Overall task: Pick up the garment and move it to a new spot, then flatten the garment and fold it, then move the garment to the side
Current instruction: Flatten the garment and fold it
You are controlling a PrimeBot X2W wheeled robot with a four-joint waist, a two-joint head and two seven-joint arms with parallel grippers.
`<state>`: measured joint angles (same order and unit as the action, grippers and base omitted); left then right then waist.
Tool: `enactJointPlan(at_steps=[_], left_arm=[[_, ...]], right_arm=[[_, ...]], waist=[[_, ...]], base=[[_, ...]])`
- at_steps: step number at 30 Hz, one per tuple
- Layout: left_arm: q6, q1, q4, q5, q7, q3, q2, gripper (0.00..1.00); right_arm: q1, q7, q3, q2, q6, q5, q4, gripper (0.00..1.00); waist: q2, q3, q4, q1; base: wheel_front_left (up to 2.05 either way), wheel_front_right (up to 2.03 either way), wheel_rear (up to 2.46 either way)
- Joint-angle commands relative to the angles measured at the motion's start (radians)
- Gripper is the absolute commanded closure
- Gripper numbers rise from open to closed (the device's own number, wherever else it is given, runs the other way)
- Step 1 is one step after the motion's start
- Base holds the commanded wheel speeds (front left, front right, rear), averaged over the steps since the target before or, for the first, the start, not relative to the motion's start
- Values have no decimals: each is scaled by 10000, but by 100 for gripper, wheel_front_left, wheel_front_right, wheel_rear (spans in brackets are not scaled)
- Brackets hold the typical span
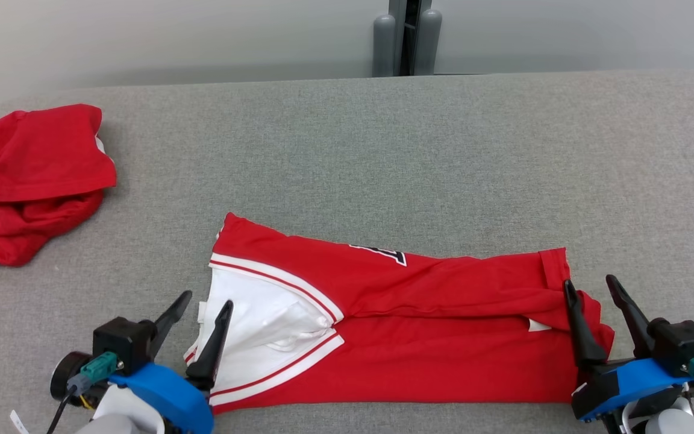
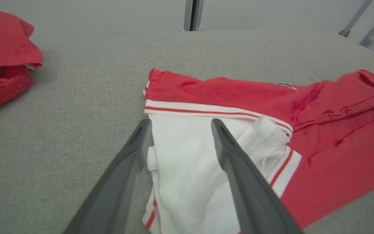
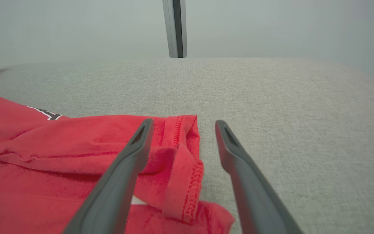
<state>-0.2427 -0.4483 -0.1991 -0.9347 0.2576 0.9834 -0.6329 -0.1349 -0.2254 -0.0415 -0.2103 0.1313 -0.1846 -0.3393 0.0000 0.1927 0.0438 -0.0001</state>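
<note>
Soft, probably limp garment at the worktop's near edge; jaws of left gripper and right gripper apart: you should pinch its short ends.

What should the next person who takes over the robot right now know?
Left gripper: open, holding nothing, fingers at the white collar end of the jersey.
Right gripper: open, holding nothing, fingers at the jersey's other end, by the hem.
Things: the red jersey lies near the front edge of the grey table. A second red garment sits crumpled at the far left.
Done: the jersey is folded lengthwise into a long band, top layer a bit wrinkled.
Left: probably fold the band across, end to end, then move the jersey to the side.
</note>
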Motion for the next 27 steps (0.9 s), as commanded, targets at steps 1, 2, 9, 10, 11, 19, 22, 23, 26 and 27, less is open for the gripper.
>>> enactJointPlan(at_steps=[1, 2, 9, 10, 11, 19, 22, 23, 26, 27], left_arm=[[-134, 150, 27, 318, 86, -446, 195, 0], [-134, 150, 27, 318, 86, -446, 195, 0], [-306, 919, 695, 2714, 81, -3107, 1292, 0], [-238, 1035, 746, 3005, 82, -3478, 1475, 0], [-187, 1166, 778, 3310, 82, -3833, 1681, 0], [563, 2171, 1132, 5686, 84, -6670, 3366, 0], [864, 2462, 1245, 6250, 85, -7436, 3878, 0], [984, 2557, 1249, 6425, 83, -7663, 4024, 0], [1355, 2747, 1222, 6865, 84, -8236, 4410, 0], [1472, 2798, 1204, 7015, 84, -8416, 4532, 0]], right_arm=[[167, -93, 16, -2, -11, 3, 228, 0], [167, -93, 16, -2, -11, 3, 228, 0], [-168, -36, 158, 40, -10, -34, 317, 0], [-260, 7, 175, 26, -10, 77, 221, 0], [-346, 32, 197, 57, -10, 163, 117, 0], [-671, 535, 106, 553, -10, 373, -1379, 0], [-667, 570, 34, 601, -10, 258, -1852, 0], [-639, 597, -4, 653, -10, 221, -2000, 0], [-543, 669, -234, 728, -8, 64, -2378, 0], [-524, 656, -349, 763, -7, -19, -2437, 21]], waist=[[0, -20, -30, 1], [0, -20, -30, 1], [0, 57, -92, 1], [0, 82, -101, 1], [0, 104, -108, 1], [0, 224, -174, 1], [0, 239, -200, 1], [0, 245, -209, 1], [0, 273, -234, 1], [0, 285, -242, 1]], base=[[0, 0, 0], [0, 0, 0], [0, 0, 0], [0, 0, 0], [0, 0, 0], [0, 0, 0], [0, 0, 0], [0, 0, 0], [0, 0, 0], [0, 0, 0]])
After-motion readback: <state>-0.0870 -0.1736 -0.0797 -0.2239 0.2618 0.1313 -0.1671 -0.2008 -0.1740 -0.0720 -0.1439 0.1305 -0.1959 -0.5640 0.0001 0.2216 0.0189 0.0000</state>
